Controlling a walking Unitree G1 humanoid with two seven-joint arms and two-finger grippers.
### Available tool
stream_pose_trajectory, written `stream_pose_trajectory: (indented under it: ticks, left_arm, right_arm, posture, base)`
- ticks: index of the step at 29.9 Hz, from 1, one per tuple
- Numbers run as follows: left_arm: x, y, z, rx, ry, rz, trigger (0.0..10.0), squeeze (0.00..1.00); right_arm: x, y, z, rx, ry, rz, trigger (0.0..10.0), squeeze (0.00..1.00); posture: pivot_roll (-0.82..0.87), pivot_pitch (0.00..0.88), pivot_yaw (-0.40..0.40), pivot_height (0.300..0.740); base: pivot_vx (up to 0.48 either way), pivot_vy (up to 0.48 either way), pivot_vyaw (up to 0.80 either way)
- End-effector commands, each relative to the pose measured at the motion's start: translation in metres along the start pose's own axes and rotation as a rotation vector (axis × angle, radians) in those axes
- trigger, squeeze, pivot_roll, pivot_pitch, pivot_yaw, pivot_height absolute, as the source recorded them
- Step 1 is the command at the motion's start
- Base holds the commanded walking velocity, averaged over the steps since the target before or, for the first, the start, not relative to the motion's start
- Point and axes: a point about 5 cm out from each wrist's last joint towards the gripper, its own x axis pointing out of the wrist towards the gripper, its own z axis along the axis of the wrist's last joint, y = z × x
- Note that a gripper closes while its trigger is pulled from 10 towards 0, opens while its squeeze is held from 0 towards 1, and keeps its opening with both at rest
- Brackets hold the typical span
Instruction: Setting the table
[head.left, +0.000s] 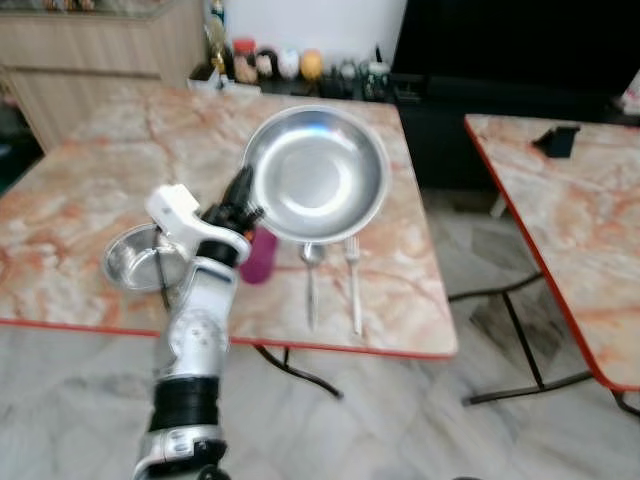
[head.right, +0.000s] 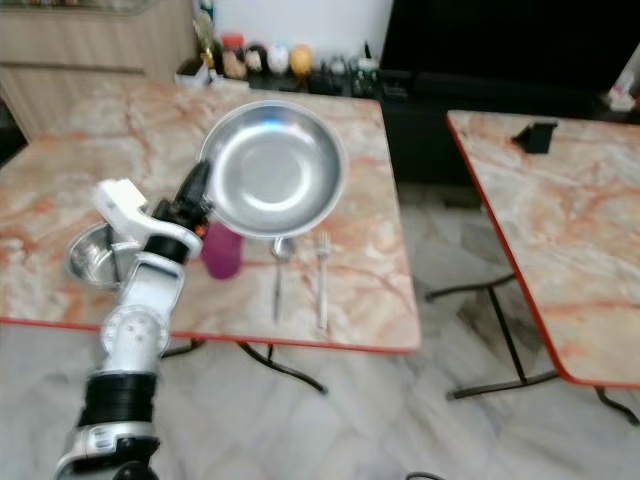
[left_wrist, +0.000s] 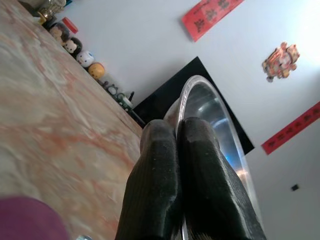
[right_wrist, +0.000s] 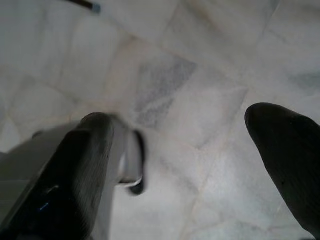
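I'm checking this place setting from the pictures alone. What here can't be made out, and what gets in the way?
- Purple cup: partly hidden behind the left gripper in the eye views; a blurred corner in the left wrist view.
- Small steel bowl: partly covered by the left arm.
- Figurines at the table's far edge: too small to identify.
- Right gripper: blurred fingers above the floor.

Silver plate (head.left: 318, 176), magenta cup (head.left: 259, 256), orange-veined marble table (head.left: 90, 190) edged red.
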Motion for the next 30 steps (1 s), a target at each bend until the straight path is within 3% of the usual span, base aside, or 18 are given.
stream_pose_trajectory:
  ticks: [1,30]
  left_arm:
    - [0.0039,-0.0129,-0.0053,-0.016,0.012,-0.043,10.0,0.00]
    - [0.0046,-0.0145,-0.0098,0.025,0.037,-0.057,10.0,0.00]
  right_arm:
    - [-0.0014,-0.0081,0.0011,0.002,-0.004,-0.023,10.0,0.00]
    - [-0.0013,-0.0071,0.0010,0.005,-0.006,-0.021,10.0,0.00]
  posture:
    - [0.06,0.000,-0.044,0.740]
    - [0.05,0.000,-0.036,0.740]
  base:
    - [0.000,-0.439,0.00]
    - [0.000,-0.438,0.00]
